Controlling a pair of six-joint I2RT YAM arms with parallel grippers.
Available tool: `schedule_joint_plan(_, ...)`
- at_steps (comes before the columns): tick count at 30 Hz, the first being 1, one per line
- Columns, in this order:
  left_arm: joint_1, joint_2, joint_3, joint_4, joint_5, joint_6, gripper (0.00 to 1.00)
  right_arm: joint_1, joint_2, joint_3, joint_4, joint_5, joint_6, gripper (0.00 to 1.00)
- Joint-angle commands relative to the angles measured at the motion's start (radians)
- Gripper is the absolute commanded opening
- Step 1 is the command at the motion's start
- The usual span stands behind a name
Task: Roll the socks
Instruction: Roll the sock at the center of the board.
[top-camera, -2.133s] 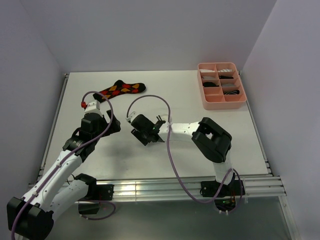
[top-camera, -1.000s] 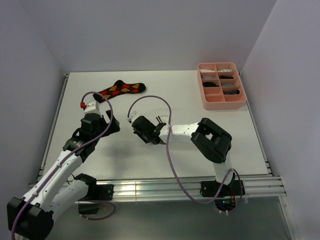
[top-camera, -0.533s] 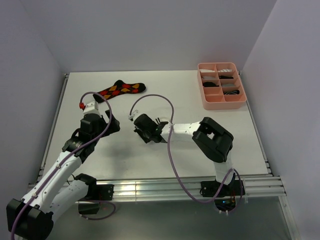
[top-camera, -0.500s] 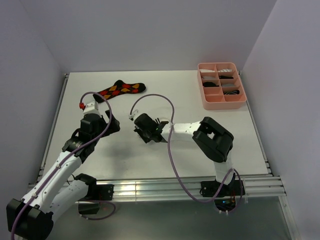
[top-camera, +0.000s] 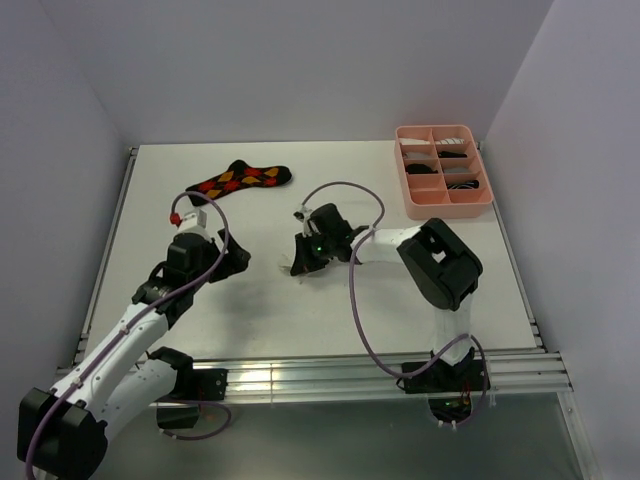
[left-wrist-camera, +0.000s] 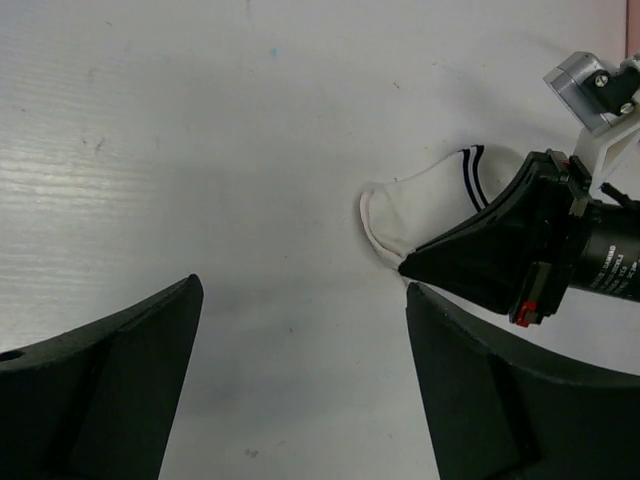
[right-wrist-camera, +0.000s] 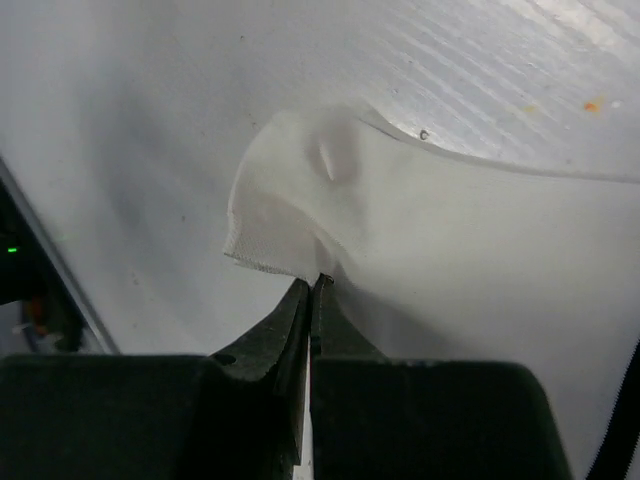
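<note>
A short white sock (left-wrist-camera: 425, 205) with black cuff stripes lies flat on the table, left of centre. My right gripper (right-wrist-camera: 318, 282) is shut on the sock's near edge (right-wrist-camera: 290, 215), pinching a fold of fabric. From above, the right gripper (top-camera: 304, 260) points down at the sock (top-camera: 296, 268). To its left my left gripper (top-camera: 240, 262) stands open, a short way from the sock, with nothing between its fingers (left-wrist-camera: 110, 370). A black sock with red, orange and yellow diamonds (top-camera: 241, 179) lies flat at the back left, apart from both grippers.
A pink compartment tray (top-camera: 412, 208) stands at the back right, with rolled dark and striped socks in its compartments. Grey walls close off the table on three sides. A metal rail (top-camera: 300, 372) runs along the near edge by the arm bases.
My right gripper has turned downward and closed on the white sock. The left gripper has shifted slightly right and nearer, still open.
</note>
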Motion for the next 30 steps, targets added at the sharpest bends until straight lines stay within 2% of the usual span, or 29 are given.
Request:
schedule_joint_plan(1, 0.002, 0.016, -0.030, 0.118, 0.066, -0.035, 0.88, -0.052, -0.017, -0.032, 0.141, -0.217, 0.131, 0.00)
schedule_joint_plan(4, 0.002, 0.075, -0.042, 0.169, 0.128, -0.051, 0.84, -0.088, 0.016, -0.058, 0.231, -0.302, 0.189, 0.00)
schedule_joint_plan(10, -0.027, 0.204, -0.036, 0.233, 0.136, -0.059, 0.74, -0.126, 0.059, -0.073, 0.317, -0.391, 0.272, 0.00)
schedule_joint_plan(14, -0.058, 0.281, -0.030, 0.255, 0.119, -0.059, 0.67, -0.144, 0.096, -0.075, 0.328, -0.400, 0.296, 0.00)
schedule_joint_plan(30, -0.130, 0.568, 0.070, 0.347, 0.113, -0.036, 0.50, -0.181, 0.188, -0.092, 0.366, -0.419, 0.369, 0.00)
